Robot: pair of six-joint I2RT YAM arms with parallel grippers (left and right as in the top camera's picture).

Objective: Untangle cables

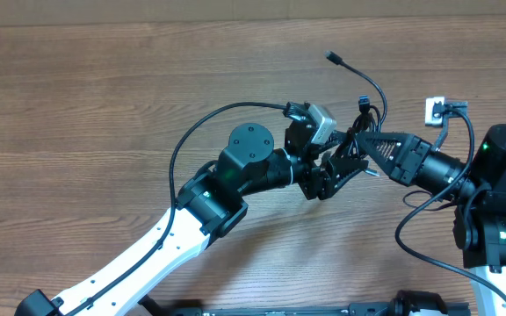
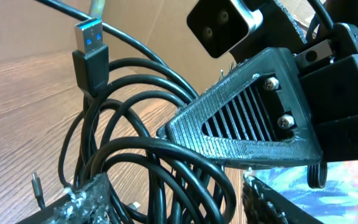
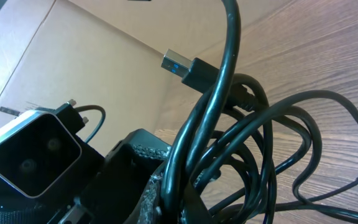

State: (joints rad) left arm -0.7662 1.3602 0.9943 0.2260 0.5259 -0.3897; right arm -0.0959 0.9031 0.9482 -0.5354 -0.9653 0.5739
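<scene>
The left arm comes up from the lower left and the right arm stands at the lower right. Both reach in to meet just right of the middle of the table. The left claw is open. In its own view its 2 rough fingers stand well apart at the bottom edge, with several loops of the cables passing through the gap and none pinched. The right claw is closed on the cables. Its ribbed triangular finger points into the bundle from the right, and in the right wrist view 1 thick strand rises out of the grip toward the top edge. The 2 claws sit close together; whether they touch I cannot tell. The cables form 1 tangled coil of thin black loops held at the meeting point of the claws, with wood grain showing behind them. A USB plug with a blue insert sticks up from the coil, and a small plug hangs in the air past the left finger. To the right, beside the right arm, a white block sits with a black lead on it. Farthest out, a single cord arcs away from the coil to a black end plug above the bare wood.
</scene>
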